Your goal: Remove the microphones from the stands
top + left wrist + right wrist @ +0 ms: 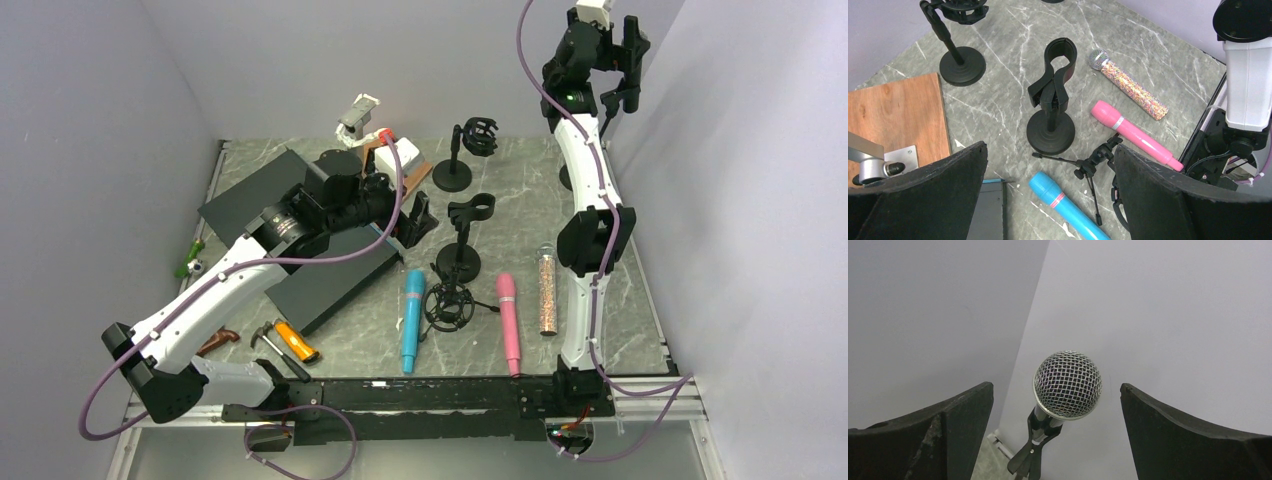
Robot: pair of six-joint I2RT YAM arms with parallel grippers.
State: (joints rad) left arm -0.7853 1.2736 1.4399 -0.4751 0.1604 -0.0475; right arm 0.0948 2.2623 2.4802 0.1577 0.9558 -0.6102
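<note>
the right hand (1055,386) is raised, its two black fingers (948,427) spread wide and holding nothing. the silver mesh-headed microphone (1068,382) sits straight ahead of this hand, centred in the gap between the fingers and not touching either. it is lodged in the black spring clip of its stand (1029,454), close to the corner of the pale walls.

the step in hand looks like the approach before the grasp. to do it well, carry the hand forward until the fingers pass the round mesh ball, then close on the handle beyond it, on the hand's side of the clip. the mesh is rounded and would likely slip. keep the ball centred between the fingers while advancing. then draw the microphone back toward the hand along its own length, not sideways, since a sideways tug could tip the stand.

the microphone's head points toward the hand. its long axis runs almost along the hand's line of sight, tail leaning away and slightly left. most of the handle is hidden behind the head.

the left hand (1050,146) hangs over the desk (998,60), fingers apart and empty.
</note>
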